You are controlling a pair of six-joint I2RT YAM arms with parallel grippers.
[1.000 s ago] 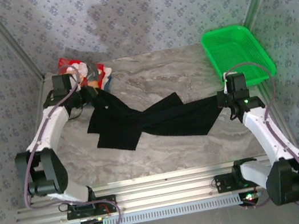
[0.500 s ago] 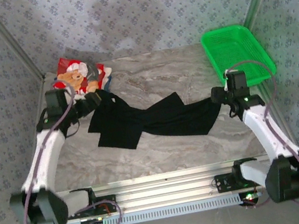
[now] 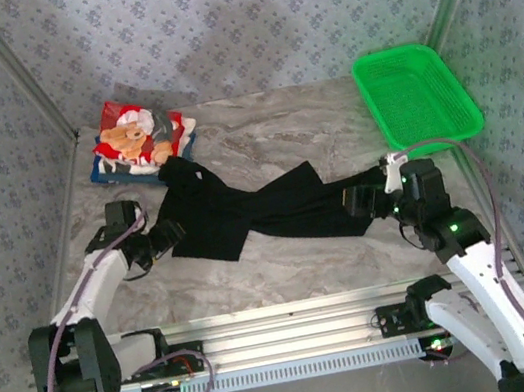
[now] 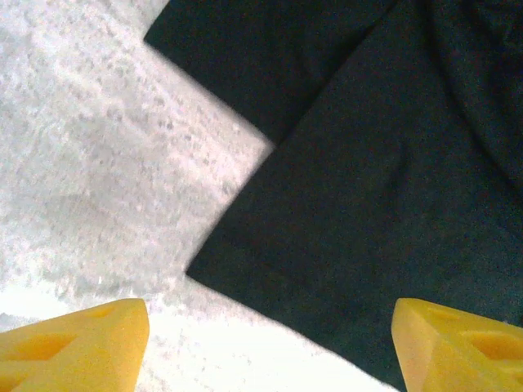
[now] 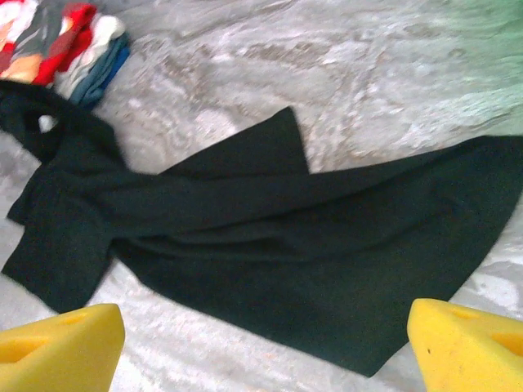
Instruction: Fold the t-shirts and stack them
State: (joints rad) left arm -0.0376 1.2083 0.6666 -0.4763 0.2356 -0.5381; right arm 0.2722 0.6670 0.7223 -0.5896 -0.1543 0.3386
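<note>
At far left, the teddy-bear t-shirt [image 3: 135, 137] is lying folded on the dark blue t-shirt [image 3: 101, 174], both resting on the marble table [image 3: 270, 128] near its back corner. Just in front, the left gripper [image 3: 164, 242] is hovering at the left hem of the black t-shirt [image 3: 255, 212], its yellow fingers [image 4: 82, 343] standing wide apart and gripping nothing. The black t-shirt is sprawling, crumpled and unfolded, across the table's middle, one end touching the folded stack. At its right end, the right gripper [image 3: 359, 201] is standing open, fingers [image 5: 466, 343] spread, holding nothing. A green basket [image 3: 389, 54] is sitting at the far right.
</note>
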